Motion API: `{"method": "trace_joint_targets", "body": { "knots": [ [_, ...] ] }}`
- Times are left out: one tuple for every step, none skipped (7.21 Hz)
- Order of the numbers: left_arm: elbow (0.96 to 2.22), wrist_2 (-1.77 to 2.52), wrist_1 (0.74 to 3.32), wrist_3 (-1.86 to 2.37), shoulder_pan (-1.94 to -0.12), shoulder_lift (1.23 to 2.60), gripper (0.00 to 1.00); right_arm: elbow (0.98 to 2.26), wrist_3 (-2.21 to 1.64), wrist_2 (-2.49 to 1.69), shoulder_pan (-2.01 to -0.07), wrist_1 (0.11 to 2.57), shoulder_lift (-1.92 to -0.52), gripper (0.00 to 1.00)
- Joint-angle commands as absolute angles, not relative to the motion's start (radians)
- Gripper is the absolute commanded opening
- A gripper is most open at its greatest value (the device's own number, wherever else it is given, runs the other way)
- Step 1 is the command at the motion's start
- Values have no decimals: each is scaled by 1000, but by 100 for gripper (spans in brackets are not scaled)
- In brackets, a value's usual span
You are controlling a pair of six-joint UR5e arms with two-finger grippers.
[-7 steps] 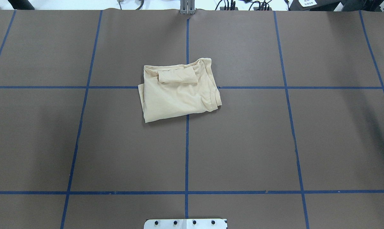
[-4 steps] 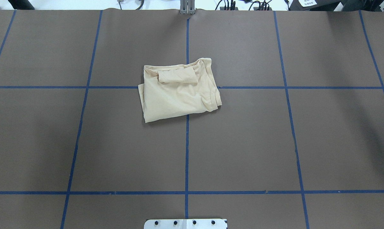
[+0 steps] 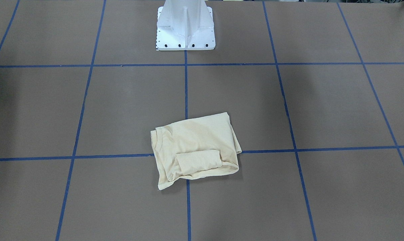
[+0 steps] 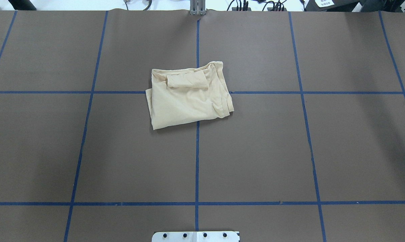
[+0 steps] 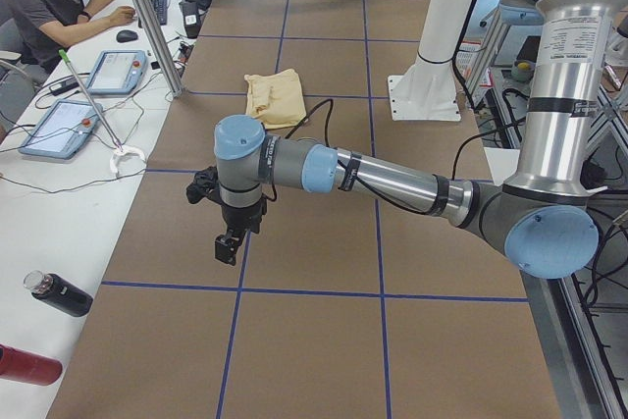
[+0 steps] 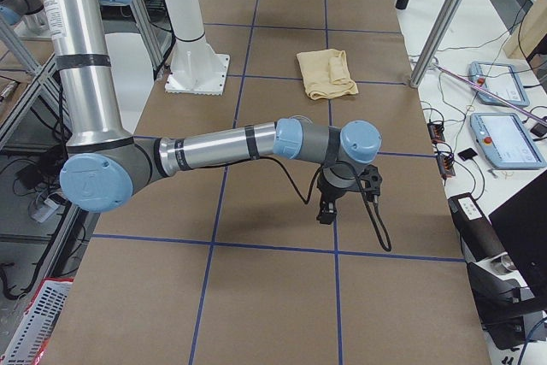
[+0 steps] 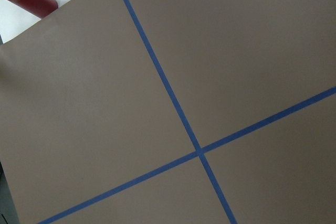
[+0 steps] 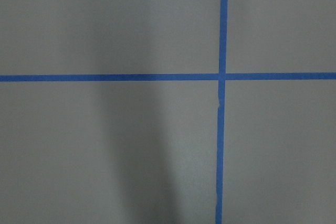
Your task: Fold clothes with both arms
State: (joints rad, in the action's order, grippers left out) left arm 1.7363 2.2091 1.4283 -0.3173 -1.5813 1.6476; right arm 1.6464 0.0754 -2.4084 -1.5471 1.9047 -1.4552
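One folded shirt [image 4: 189,99], well apart from left gripper [image 5: 228,246] and right gripper [image 6: 326,211]
Neither of the two holds cloth; the right one is wide open, while how far open the left one is cannot be told.

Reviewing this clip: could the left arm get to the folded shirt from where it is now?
Probably yes. The left gripper hangs over bare table, off to one side of the shirt, and nothing stands on the table between them. The right arm is away at the other end.
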Motion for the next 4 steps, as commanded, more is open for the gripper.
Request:
{"method": "trace_joint_targets", "body": {
  "knots": [
    [1675, 2214, 1410, -328, -1585, 1608, 100, 1644, 71, -2399, -1548, 1648, -1599, 100],
    [1604, 2215, 1480, -324, -1583, 1606, 100, 1638, 66, -2366, -1548, 1616, -1623, 100],
    [1557, 2217, 1526, -322, -1585, 1606, 100, 1638, 63, -2362, -1548, 1615, -1628, 100],
    [1562, 2279, 1529, -318, -1585, 1585, 100, 1637, 63, -2361, -1548, 1617, -1629, 100]
  ]
}}
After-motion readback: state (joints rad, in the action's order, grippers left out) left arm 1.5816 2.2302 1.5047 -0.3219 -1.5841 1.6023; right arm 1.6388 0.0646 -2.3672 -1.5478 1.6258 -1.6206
